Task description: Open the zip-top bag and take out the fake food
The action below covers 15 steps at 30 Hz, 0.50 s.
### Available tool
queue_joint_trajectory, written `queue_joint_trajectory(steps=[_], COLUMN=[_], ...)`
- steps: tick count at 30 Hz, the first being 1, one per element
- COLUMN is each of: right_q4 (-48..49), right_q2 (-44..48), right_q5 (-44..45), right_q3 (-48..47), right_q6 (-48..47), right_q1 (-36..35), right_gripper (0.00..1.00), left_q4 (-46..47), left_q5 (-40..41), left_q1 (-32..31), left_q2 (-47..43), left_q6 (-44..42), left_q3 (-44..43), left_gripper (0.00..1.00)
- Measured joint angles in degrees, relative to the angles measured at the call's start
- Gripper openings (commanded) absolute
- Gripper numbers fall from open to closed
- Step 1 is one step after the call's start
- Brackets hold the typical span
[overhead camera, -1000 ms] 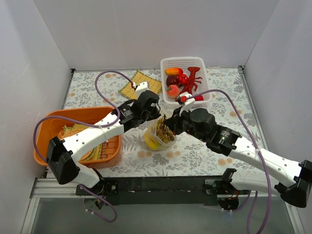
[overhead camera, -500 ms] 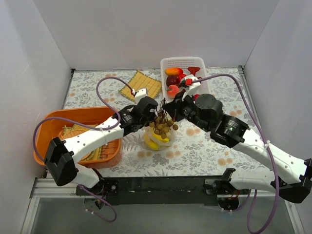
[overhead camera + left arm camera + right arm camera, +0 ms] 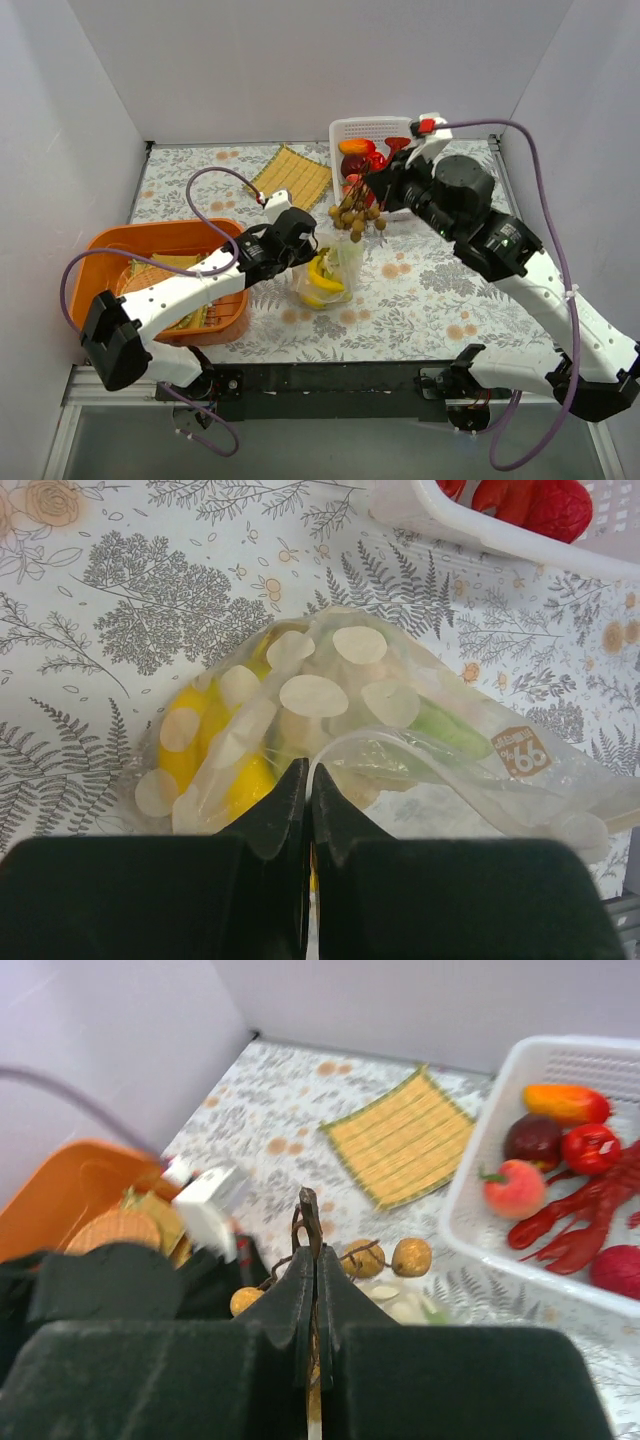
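The clear dotted zip-top bag (image 3: pixel 326 278) lies on the table mid-front, with the yellow banana bunch (image 3: pixel 215 760) and a green-white vegetable (image 3: pixel 445 730) inside. My left gripper (image 3: pixel 309 775) is shut on the bag's rim; it also shows in the top view (image 3: pixel 300 247). My right gripper (image 3: pixel 313 1255) is shut on the stem of the brownish grape bunch (image 3: pixel 356 214) and holds it in the air above and right of the bag, near the white basket. Round grapes (image 3: pixel 411 1257) hang beside the jaws.
A white slotted basket (image 3: pixel 340 135) at the back holds a red lobster (image 3: pixel 590 1225) and round fruits. An orange bin (image 3: pixel 110 250) stands at the left. A yellow woven mat (image 3: pixel 290 175) lies behind the bag.
My right gripper has lifted the grape bunch out of the bag and carried it up and back to the right, toward the white basket. My left gripper has just taken hold of the bag.
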<state>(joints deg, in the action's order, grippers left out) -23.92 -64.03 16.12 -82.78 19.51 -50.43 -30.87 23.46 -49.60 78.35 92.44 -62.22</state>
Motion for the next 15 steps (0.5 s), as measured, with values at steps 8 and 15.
queue_joint_trajectory(steps=[8, 15], right_q4=[3.52, 8.98], right_q2=[-7.72, -24.83], right_q5=[-10.43, -22.1], right_q3=[-2.23, -2.45], right_q6=[-0.26, 0.61], right_q1=[23.26, 36.76], right_gripper=[0.01, 0.01], left_q4=[-5.01, -8.61], left_q5=[3.32, 5.09], left_q1=[0.02, 0.04], left_q2=[-8.98, -10.05], left_q6=[0.37, -2.97], left_q3=[0.17, -5.64], left_gripper=[0.0, 0.0])
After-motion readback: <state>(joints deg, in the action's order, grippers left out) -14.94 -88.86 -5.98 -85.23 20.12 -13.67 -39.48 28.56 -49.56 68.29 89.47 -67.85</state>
